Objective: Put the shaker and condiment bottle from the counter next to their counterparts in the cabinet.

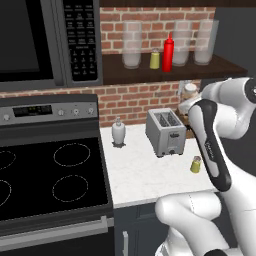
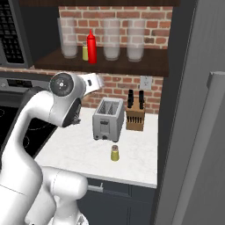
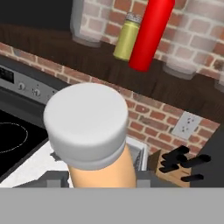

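Note:
The condiment bottle (image 3: 98, 131), orange-tan with a pale grey cap, sits close in the hand view with my gripper (image 3: 101, 178) shut on it. It hangs above the counter beside the toaster, partly hidden by my arm (image 1: 190, 91). The small yellow-olive shaker (image 1: 196, 164) (image 2: 114, 153) stands on the white counter (image 1: 145, 175) in front of the toaster. Up on the dark wooden cabinet shelf (image 1: 175, 72) stand the slim red squeeze bottle (image 1: 168, 52) (image 3: 151, 33) and, just to its left with a small gap, the pale yellow-green shaker (image 1: 155, 59) (image 3: 127, 37).
Tall clear glass jars (image 1: 132, 45) flank the red bottle on the shelf. A toaster (image 1: 166, 131), a soap dispenser (image 1: 118, 131) and a knife block (image 2: 135, 116) stand on the counter. The stove (image 1: 50, 175) and microwave (image 1: 50, 40) lie left, a tall fridge (image 2: 197, 132) right.

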Controlling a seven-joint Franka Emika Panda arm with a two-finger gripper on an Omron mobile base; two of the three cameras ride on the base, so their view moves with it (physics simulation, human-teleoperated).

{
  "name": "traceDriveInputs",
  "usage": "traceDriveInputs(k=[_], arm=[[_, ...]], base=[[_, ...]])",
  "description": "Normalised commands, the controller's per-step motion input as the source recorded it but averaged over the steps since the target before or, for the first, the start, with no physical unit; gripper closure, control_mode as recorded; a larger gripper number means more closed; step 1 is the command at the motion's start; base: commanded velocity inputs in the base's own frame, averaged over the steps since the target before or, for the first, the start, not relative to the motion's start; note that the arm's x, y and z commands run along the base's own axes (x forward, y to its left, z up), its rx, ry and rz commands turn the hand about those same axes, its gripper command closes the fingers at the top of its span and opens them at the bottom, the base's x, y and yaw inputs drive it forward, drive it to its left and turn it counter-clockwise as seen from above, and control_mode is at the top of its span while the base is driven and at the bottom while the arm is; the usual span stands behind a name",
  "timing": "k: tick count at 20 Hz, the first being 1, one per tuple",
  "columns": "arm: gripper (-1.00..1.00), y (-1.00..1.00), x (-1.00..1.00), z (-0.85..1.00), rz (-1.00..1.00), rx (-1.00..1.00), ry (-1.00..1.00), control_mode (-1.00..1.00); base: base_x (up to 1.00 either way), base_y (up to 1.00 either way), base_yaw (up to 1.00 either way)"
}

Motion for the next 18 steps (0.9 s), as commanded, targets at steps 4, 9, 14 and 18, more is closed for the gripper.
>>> traceDriveInputs(k=[4,9,14,18], arm=[[1.00,-0.14,-0.12,0.64,-0.06,0.04,0.00,-1.00],[1.00,-0.13,-0.06,0.57,-0.01,0.06,0.00,-1.00],[1.00,-0.01,0.00,0.19,0.00,0.02,0.00,-1.00],[1.00,-0.09,0.00,0.21,0.00,0.05,0.00,-1.00]], base=[[0.00,0.00,0.00],[0.00,0.00,0.00],[0.00,0.00,0.00],[0.00,0.00,0.00]])
